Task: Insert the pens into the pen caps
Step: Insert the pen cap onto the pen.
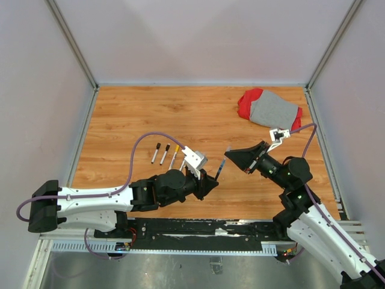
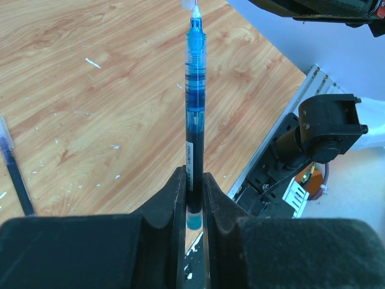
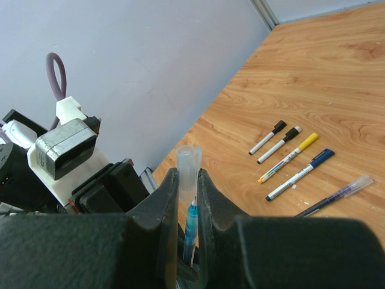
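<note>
My left gripper (image 1: pixel 210 180) is shut on a blue-ink pen (image 2: pixel 194 120) near its tail, with the uncapped tip pointing away from it. My right gripper (image 1: pixel 233 158) is shut on a short, clear, translucent pen cap (image 3: pixel 188 165). In the right wrist view the pen's tip (image 3: pixel 191 220) sits just below the cap's open end, between my fingers and not inside the cap. In the top view the pen (image 1: pixel 219 168) and the cap (image 1: pixel 228 149) meet in the air between the two arms. Several capped pens (image 3: pixel 289 158) lie in a row on the table.
The row of pens (image 1: pixel 165 154) lies just behind my left wrist. A pen with a clear cap (image 3: pixel 337 195) lies apart from them and also shows in the left wrist view (image 2: pixel 15 174). A red and grey cloth (image 1: pixel 269 109) lies at the back right. Grey walls enclose the wooden table.
</note>
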